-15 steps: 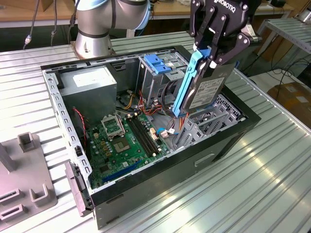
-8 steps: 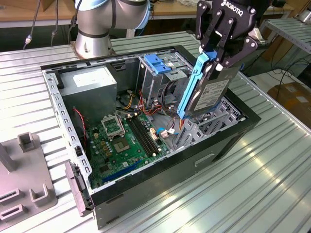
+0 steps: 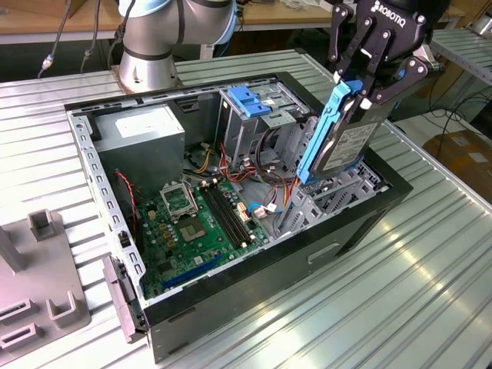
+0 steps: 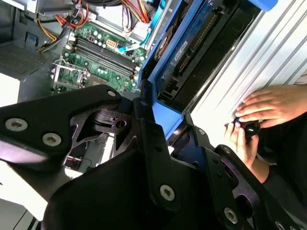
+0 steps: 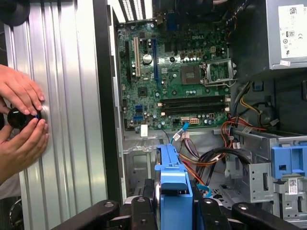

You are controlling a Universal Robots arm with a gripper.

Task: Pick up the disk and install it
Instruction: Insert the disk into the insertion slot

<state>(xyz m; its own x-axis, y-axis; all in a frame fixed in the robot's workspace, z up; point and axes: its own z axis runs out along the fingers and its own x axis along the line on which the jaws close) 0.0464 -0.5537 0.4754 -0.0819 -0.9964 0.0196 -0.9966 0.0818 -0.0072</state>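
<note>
In the second wrist view I see my pincer (image 4: 160, 108) closed on the disk (image 4: 192, 52), its black fingers (image 4: 144, 108) pressed against the blue plastic frame, with the dark underside of the drive facing the camera. Past the disk lies the open computer case, where the green circuit board (image 4: 91, 57) shows its memory slots and a bundle of red, yellow and orange wires (image 4: 136, 9). On the ribbed metal counter (image 4: 240, 72) beside the case, a person's two hands (image 4: 261, 108) hold a small black knob (image 4: 250, 128).
</note>
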